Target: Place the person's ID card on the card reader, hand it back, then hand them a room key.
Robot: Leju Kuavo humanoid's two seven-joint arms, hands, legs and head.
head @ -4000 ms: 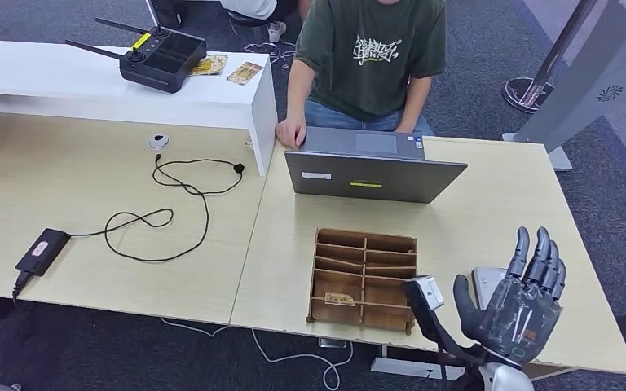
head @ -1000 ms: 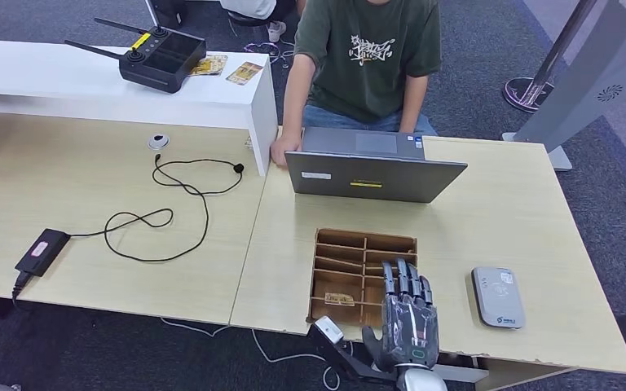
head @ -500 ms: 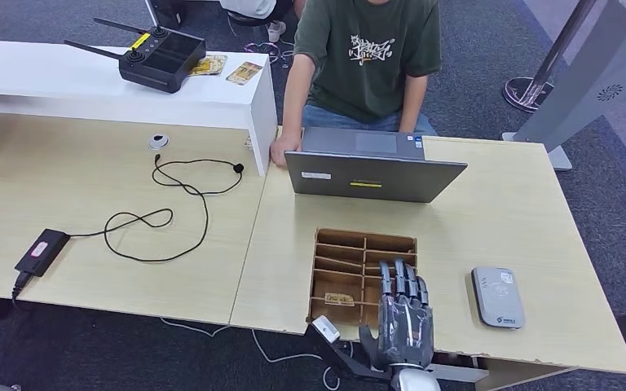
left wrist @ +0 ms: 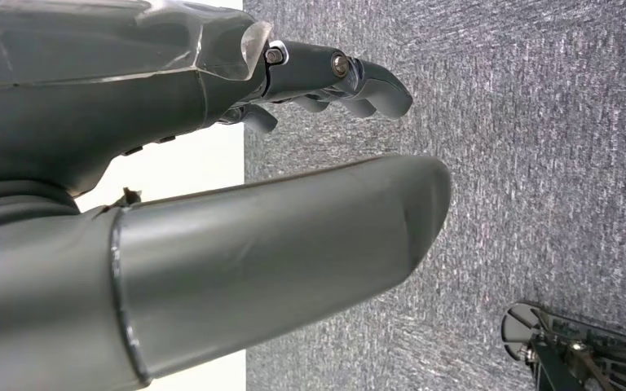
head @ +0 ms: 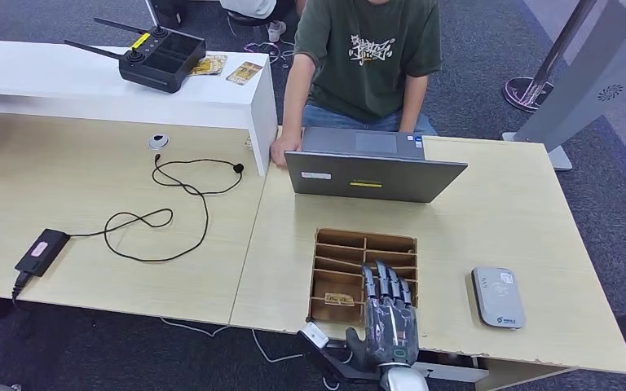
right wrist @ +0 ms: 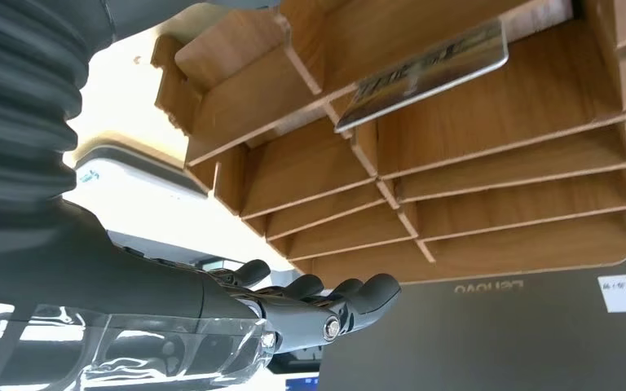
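At the near edge of the light wooden table [head: 497, 204], the right hand [head: 390, 326] hovers over the front right part of the wooden slotted tray [head: 364, 277], fingers [head: 383, 281] stretched out and apart, holding nothing. Its palm and the tray cells beneath it are hidden from the head view. The room key card [head: 339, 299] lies in the tray's front left cell, just beside the hand; in the right wrist view the card [right wrist: 424, 73] rests tilted against a divider, its print too blurred to read. The card reader [head: 497, 297] sits flat on the table, apart from the tray on its right. No ID card can be made out. Behind the tray stands a grey laptop [head: 371, 175], its screen turned away; a person in a green shirt [head: 367, 57] sits behind it, head cut off by the frame, 1 hand [head: 281, 152] at the laptop's corner. The left hand [left wrist: 212, 163] hangs over grey carpet [left wrist: 538, 122], thumb out and fingers loosely curved, empty.
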